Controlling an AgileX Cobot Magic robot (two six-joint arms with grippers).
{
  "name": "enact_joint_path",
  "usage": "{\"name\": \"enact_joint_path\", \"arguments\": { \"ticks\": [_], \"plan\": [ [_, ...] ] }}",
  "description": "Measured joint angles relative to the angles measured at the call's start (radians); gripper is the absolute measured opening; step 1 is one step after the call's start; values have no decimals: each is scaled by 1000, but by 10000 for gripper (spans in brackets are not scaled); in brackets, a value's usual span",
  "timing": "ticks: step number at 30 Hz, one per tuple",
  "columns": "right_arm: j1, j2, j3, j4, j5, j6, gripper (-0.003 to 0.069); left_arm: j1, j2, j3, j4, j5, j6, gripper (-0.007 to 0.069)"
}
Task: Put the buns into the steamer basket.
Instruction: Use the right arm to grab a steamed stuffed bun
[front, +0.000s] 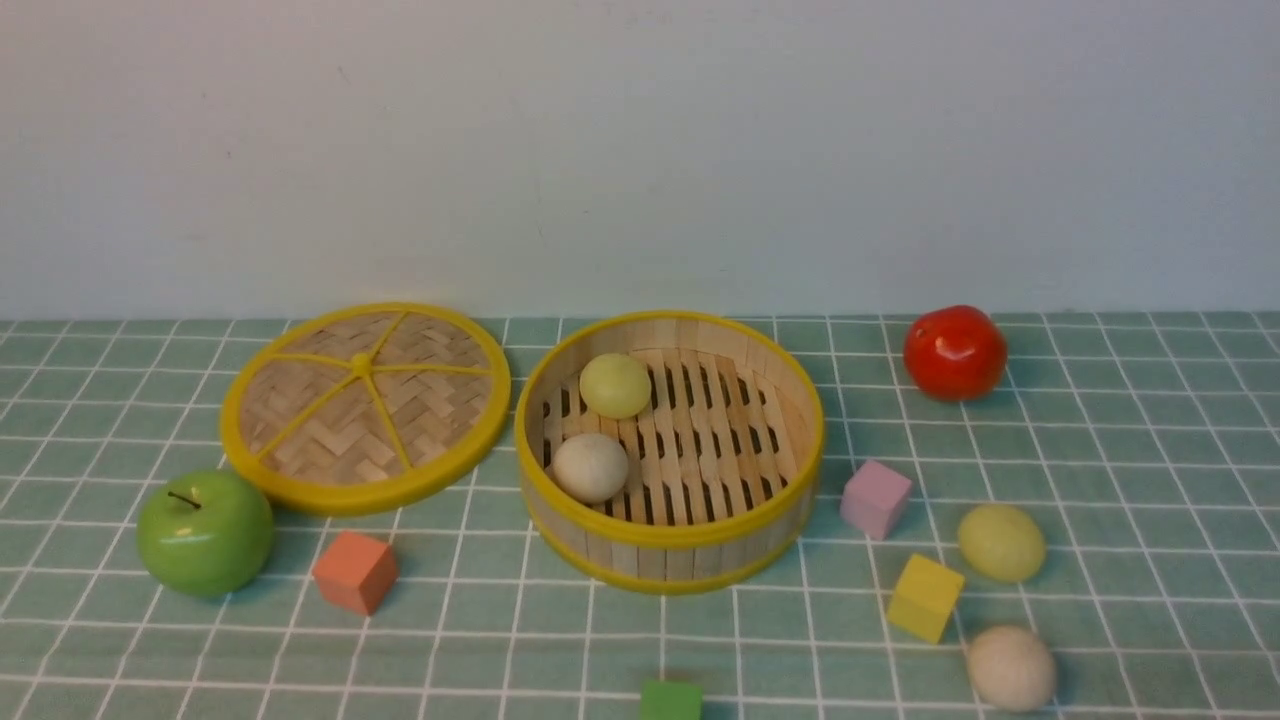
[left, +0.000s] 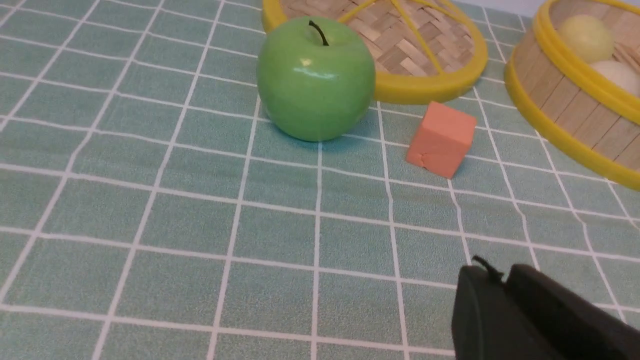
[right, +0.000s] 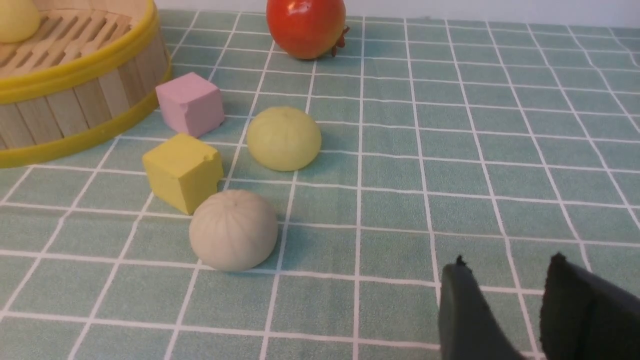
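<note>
On the checked surface (front: 1150, 450), the steamer basket (front: 670, 545) stands centre, holding a yellow-green bun (front: 615, 385) and an off-white bun (front: 590, 467) at its left side. A second yellow-green bun (front: 1001, 542) and, nearer, a second off-white bun (front: 1010, 668) lie on the surface at near right. The left end effector (left: 500, 275) is pressed together, empty; the right end effector (right: 507, 262) is spread, empty.
</note>
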Motion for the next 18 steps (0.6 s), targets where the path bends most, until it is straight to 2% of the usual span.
{"name": "enact_joint_path", "arguments": {
  "ticks": [18],
  "plan": [
    [0, 0, 0, 0, 0, 0, 240, 0, 0, 1, 0, -4, 0, 76]
  ]
}}
